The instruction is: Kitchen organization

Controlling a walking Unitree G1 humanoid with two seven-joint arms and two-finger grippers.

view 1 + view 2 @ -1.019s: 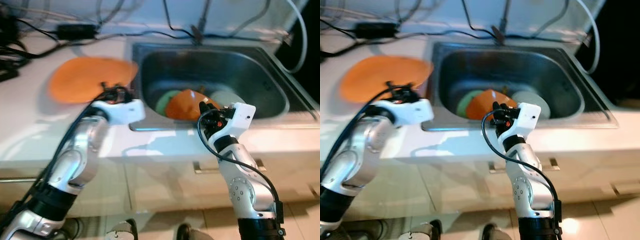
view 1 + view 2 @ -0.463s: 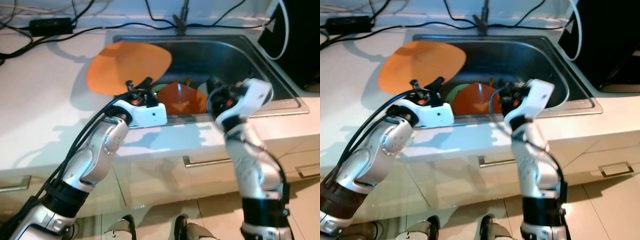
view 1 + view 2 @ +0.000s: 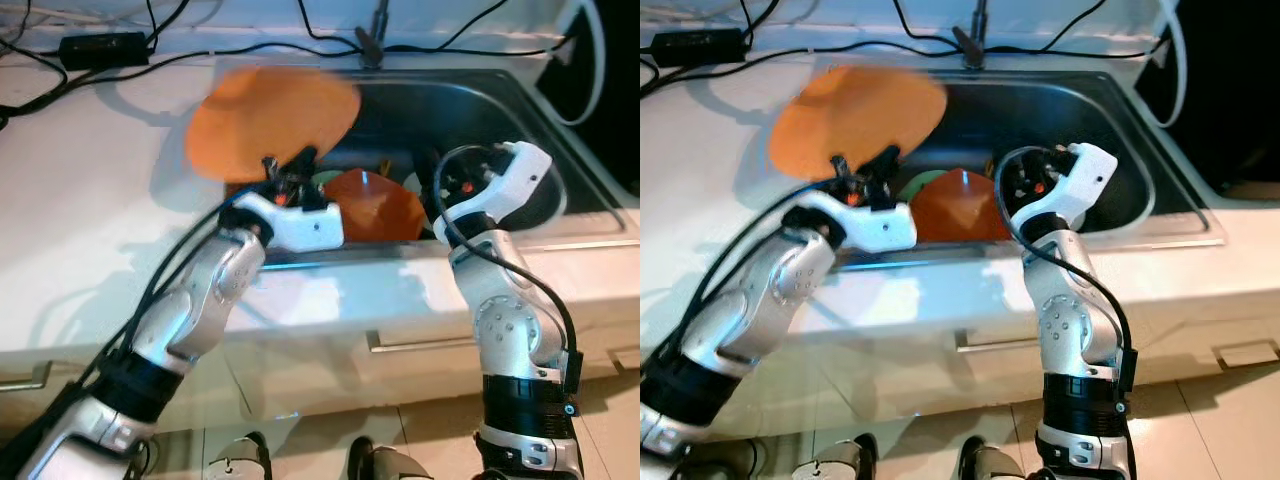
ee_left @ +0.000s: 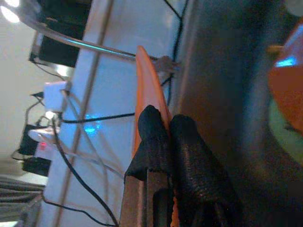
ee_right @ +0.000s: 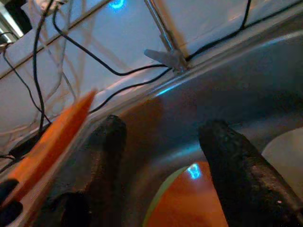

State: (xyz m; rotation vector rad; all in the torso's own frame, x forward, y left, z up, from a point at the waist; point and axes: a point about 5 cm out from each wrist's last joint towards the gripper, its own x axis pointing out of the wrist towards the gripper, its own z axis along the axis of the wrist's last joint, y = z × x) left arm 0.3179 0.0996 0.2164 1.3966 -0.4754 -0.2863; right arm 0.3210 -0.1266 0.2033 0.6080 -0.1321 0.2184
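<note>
The left hand (image 3: 288,172) is pinching the rim of an orange plate (image 3: 270,122), holding it above the steel sink's (image 3: 480,100) left edge. The right hand (image 5: 163,165) is hanging wide open over the sink, above another orange plate (image 3: 372,205), a green dish (image 3: 923,184) and a white one (image 3: 414,186). Black cables (image 3: 130,62) are crossing the white worktop (image 3: 80,200).

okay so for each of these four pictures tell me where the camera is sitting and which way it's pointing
Left eye view: on the head, looking down at the steel sink; both silver arms show.
Right eye view: same head, same scene, slightly offset.
Left wrist view: on the left arm, looking along the left tool, shut on the flat round orange plate.
Right wrist view: on the right arm, looking into the sink past the open right tool.
Shared: all four show the orange plate.
</note>
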